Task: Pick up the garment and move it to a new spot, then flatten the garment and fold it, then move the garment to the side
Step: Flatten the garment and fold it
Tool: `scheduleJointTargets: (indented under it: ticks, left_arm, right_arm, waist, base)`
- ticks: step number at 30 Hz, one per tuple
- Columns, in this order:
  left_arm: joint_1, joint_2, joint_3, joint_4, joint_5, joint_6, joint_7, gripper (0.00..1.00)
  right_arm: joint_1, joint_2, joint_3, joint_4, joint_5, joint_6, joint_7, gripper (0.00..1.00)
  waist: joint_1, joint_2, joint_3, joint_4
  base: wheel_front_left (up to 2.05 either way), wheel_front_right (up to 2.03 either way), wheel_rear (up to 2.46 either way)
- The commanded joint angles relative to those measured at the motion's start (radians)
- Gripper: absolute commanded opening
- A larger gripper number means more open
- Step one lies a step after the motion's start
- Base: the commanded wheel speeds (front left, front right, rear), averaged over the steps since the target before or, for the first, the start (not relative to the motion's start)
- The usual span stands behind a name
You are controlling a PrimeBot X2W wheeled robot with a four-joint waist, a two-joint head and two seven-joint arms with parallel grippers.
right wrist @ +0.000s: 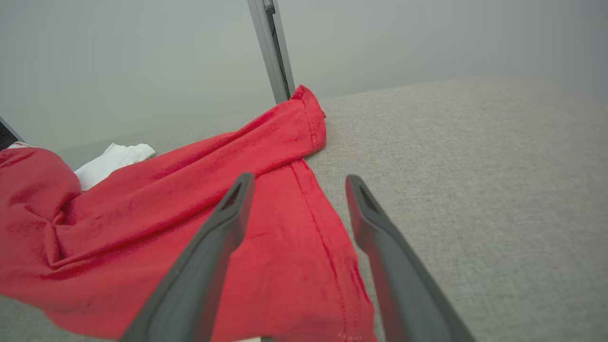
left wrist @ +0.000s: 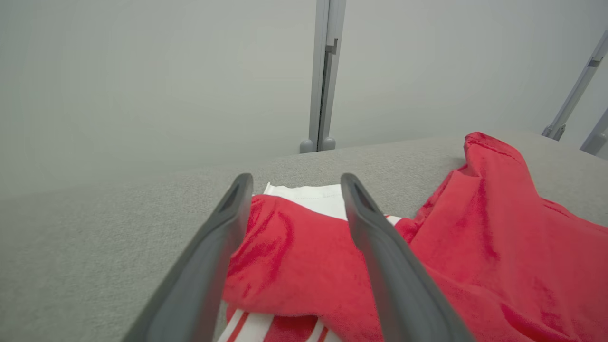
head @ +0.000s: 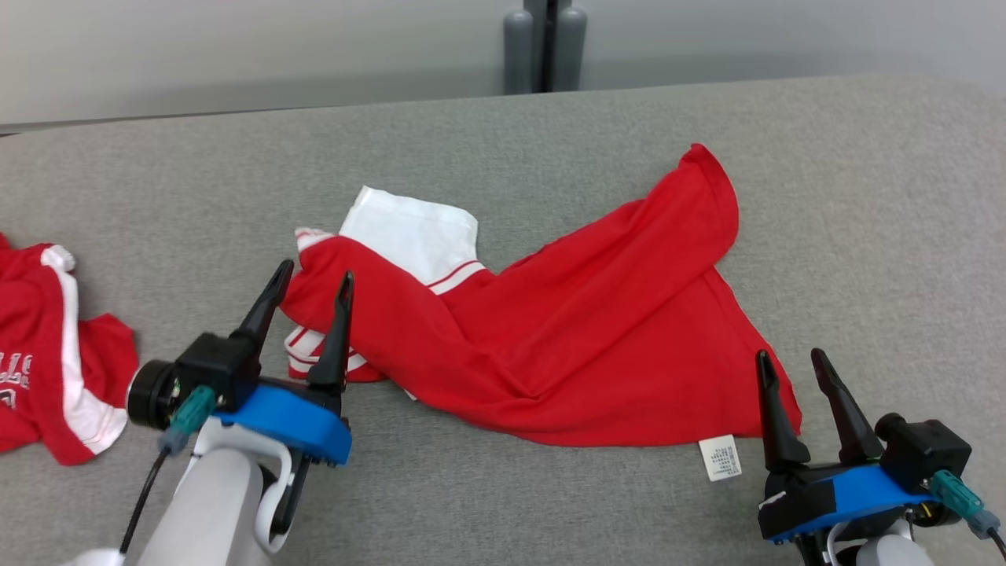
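Note:
The garment (head: pixel 597 330) is a red shirt with white sleeves and striped cuffs, lying crumpled across the middle of the grey table, a white care tag at its near hem. My left gripper (head: pixel 314 281) stands open at the garment's left end, its fingers apart just above the red fold (left wrist: pixel 294 251) with nothing pinched between them. My right gripper (head: pixel 790 360) is open at the garment's near right corner (right wrist: pixel 294 228), fingers apart over the hem, holding nothing.
A second red and white garment (head: pixel 55 362) lies bunched at the table's left edge. The grey fabric tabletop (head: pixel 864 220) stretches bare to the right and back. A grey post (head: pixel 544 47) stands behind the far edge against a pale wall.

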Motion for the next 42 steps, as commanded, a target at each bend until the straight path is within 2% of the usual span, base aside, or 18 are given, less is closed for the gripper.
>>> scheduleJointTargets:
  ticks: [1, 12, 19, 29, 36, 42]
  left_arm:
    - [0.027, -0.002, 0.016, -0.022, 0.014, -0.009, -0.004, 1.0]
    - [0.256, -0.083, 0.25, -0.277, 0.138, 0.014, -0.004, 1.0]
    - [0.339, -0.126, 0.351, -0.356, 0.207, 0.013, -0.004, 1.0]
    - [0.356, -0.15, 0.391, -0.369, 0.242, 0.001, -0.004, 1.0]
    - [0.357, -0.158, 0.386, -0.373, 0.25, -0.003, -0.004, 1.0]
    - [0.355, -0.163, 0.381, -0.365, 0.245, -0.006, -0.004, 1.0]
  right_arm:
    - [0.012, 0.0, -0.001, 0.001, 0.006, 0.0, -0.003, 1.0]
    - [0.048, 0.0, -0.008, -0.007, 0.013, 0.0, -0.003, 1.0]
    - [0.063, 0.0, -0.022, -0.007, 0.002, 0.0, -0.003, 1.0]
    - [0.055, 0.0, -0.075, 0.036, -0.046, 0.0, -0.003, 1.0]
    - [0.013, -0.001, -0.136, 0.2, -0.12, 0.0, -0.001, 1.0]
    - [-0.027, 0.0, -0.138, 0.356, -0.132, 0.0, 0.003, 1.0]
  waist:
    - [0.0001, 0.0, -0.02, 0.02]
    - [0.0001, 0.0, -0.072, 0.072]
    - [0.0001, 0.0, -0.08, 0.084]
    - [0.0001, 0.0, -0.083, 0.09]
    - [0.0001, 0.0, -0.081, 0.099]
    - [0.0001, 0.0, -0.076, 0.108]
  base:
    - [0.0, 0.0, 0.0]
    - [0.0, 0.0, 0.0]
    - [0.0, 0.0, 0.0]
    - [0.0, 0.0, 0.0]
    - [0.0, 0.0, 0.0]
    - [0.0, 0.0, 0.0]
